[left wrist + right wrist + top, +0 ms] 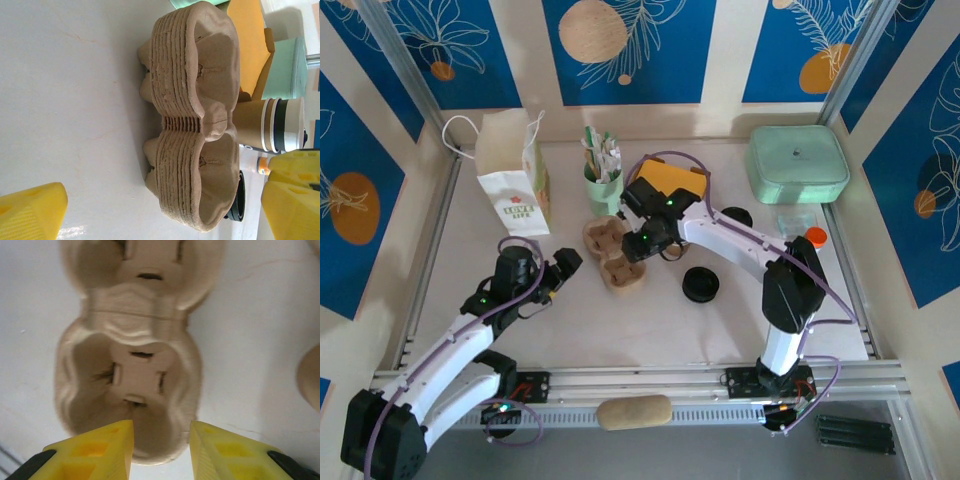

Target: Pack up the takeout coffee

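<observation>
The takeout coffee cup (252,125) appears at the right middle of the left wrist view. It is a kraft-brown paper cup with white and dark bands near its rim, and it sits just behind the moulded-pulp cup carrier (175,100), with a gap of bare worktop between them. It lies outside both of the carrier's wells. In the top view the right arm lies over that spot and hides the cup.

The carrier sits on the pale worktop (620,330) at the centre of the top view, its two wells open and bare. A black round lid (701,285) lies flat on the worktop to the right of it, apart from the cup.

The right hand (161,427) hangs over the carrier. In the right wrist view its yellow fingers (100,447) stand parted at the bottom of the frame, above the near end of the lower well, grasping nothing. The left hand (560,268) sits lower left of the carrier in the top view, spread wide and released, with the carrier facing it across bare worktop.

At the upper left of the top view a white-and-brown paper bag (510,185) stands upright, with a mint-green cup of utensils (603,190) to its right. A mint-green lidded container (798,165) sits at the upper right.
</observation>
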You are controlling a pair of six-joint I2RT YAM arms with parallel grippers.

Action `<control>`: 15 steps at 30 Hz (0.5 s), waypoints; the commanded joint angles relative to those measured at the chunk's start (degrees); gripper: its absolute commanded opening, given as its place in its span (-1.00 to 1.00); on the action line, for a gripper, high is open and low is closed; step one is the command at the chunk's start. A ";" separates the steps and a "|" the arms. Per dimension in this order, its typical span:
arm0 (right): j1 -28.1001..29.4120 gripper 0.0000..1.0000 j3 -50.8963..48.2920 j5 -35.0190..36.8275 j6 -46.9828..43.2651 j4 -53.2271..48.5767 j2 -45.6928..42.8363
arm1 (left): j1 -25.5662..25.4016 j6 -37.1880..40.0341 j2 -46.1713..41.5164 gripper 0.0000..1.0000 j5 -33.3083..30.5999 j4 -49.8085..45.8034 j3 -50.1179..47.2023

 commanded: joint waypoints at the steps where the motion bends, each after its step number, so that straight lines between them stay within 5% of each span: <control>1: -0.75 -0.30 -0.32 2.09 2.42 -2.21 1.97 | 0.63 -0.45 0.13 0.99 1.22 0.80 -0.37; 15: 0.51 -0.25 0.22 0.94 2.16 -1.33 5.45 | 0.65 -0.65 0.55 0.99 1.48 1.40 -0.20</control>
